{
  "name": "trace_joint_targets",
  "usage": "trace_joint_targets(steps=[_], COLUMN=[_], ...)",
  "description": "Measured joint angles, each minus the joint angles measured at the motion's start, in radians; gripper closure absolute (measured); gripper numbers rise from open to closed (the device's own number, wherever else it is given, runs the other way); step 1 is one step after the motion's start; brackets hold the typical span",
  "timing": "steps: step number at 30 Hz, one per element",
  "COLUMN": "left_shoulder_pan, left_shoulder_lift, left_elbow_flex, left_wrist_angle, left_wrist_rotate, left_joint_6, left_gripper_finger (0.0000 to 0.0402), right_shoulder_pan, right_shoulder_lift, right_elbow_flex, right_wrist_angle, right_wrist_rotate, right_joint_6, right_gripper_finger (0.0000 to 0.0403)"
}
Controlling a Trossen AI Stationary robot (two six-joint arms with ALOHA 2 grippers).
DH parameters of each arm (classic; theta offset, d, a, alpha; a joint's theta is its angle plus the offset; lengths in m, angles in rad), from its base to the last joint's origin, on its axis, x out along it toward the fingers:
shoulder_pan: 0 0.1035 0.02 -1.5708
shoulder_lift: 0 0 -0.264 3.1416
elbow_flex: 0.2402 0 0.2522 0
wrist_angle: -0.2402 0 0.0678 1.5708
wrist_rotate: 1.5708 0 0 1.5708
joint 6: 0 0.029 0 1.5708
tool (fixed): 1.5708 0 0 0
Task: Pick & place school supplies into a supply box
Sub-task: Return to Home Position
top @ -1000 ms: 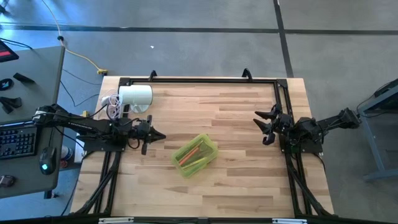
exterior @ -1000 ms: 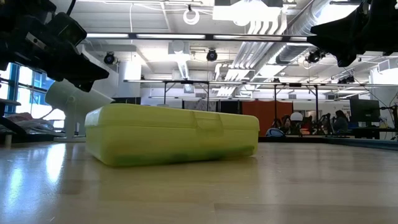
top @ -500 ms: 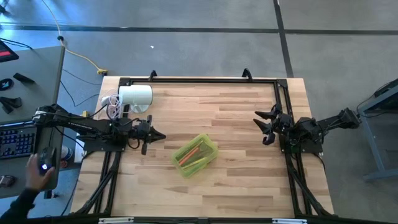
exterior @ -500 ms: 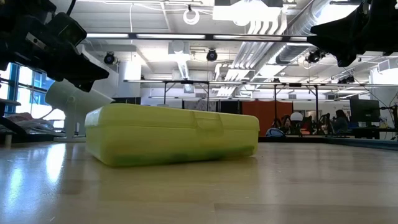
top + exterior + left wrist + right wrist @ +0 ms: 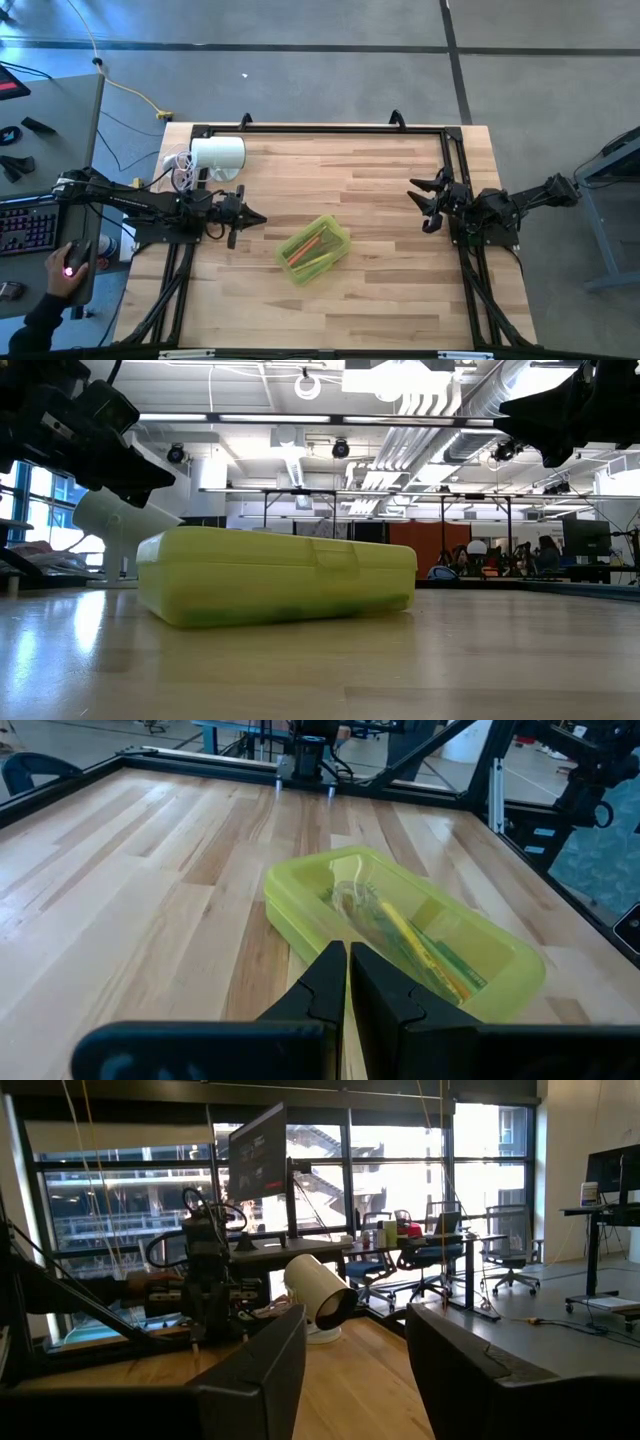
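A closed supply box (image 5: 314, 250) lay mid-desk (image 5: 380, 180). Nearby, the left claw (image 5: 260, 218) was pinched together; the right claw (image 5: 421, 208) was spread, empty.

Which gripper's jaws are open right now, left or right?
The right gripper: its jaws stand wide apart. The left gripper, the one nearer the supply box, has its jaws pressed together.

Bright overhead light, soft glare across the table (image 5: 400, 660)

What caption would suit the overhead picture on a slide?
Closed translucent yellow-green plastic box lies between the shut left end effector and the open right end effector.
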Motion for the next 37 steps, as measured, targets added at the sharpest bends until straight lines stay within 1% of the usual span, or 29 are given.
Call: trace_joint_targets(steps=[7,18,37], left_shoulder_pan=[0.000,0.000,0.000], left_shoulder_lift=[0.000,0.000,0.000], left_elbow_flex=[0.000,0.000,0.000], left_wrist_angle=[0.000,0.000,0.000], left_wrist_rotate=[0.000,0.000,0.000], left_joint_6=[0.000,0.000,0.000], left_gripper_finger=[0.0346,0.0346,0.0346], right_shoulder_pan=[0.000,0.000,0.000], right_shoulder_lift=[0.000,0.000,0.000], right_elbow_flex=[0.000,0.000,0.000], right_wrist_angle=[0.000,0.000,0.000], right_wrist_rotate=[0.000,0.000,0.000], right_joint_6=[0.000,0.000,0.000], right_gripper_finger=[0.0251,0.0245,0.0249])
